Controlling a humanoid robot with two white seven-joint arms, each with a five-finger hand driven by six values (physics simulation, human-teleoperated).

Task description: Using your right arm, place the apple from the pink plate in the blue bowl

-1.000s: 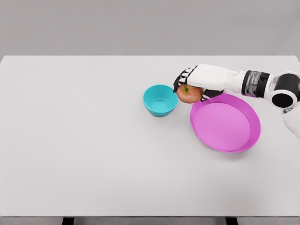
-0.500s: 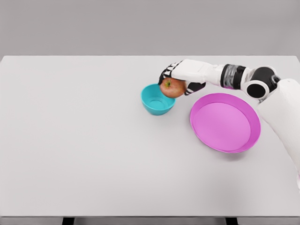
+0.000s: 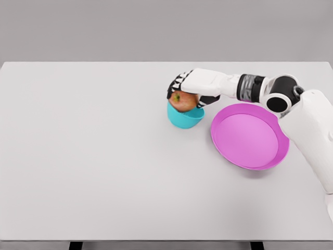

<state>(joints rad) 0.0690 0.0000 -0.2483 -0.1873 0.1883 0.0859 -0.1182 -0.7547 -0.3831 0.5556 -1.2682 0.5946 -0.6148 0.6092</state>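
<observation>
A red-green apple [image 3: 182, 101] is held in my right hand [image 3: 183, 94], whose fingers curl over its top. The apple hangs right over the blue bowl [image 3: 186, 119], covering most of the bowl's opening; whether it touches the bowl I cannot tell. The bowl looks tipped, with its outer wall facing me. The empty pink plate [image 3: 250, 135] lies on the table to the right of the bowl. My right arm reaches in from the right edge across the plate's far rim. The left arm is out of view.
The white table [image 3: 93, 156] spreads wide to the left and front of the bowl. Its front edge runs along the bottom of the view, with two dark legs below it.
My right hand has carried the apple leftward from beside the plate's rim to over the bowl. The bowl has shifted a little to the right and tilted.
</observation>
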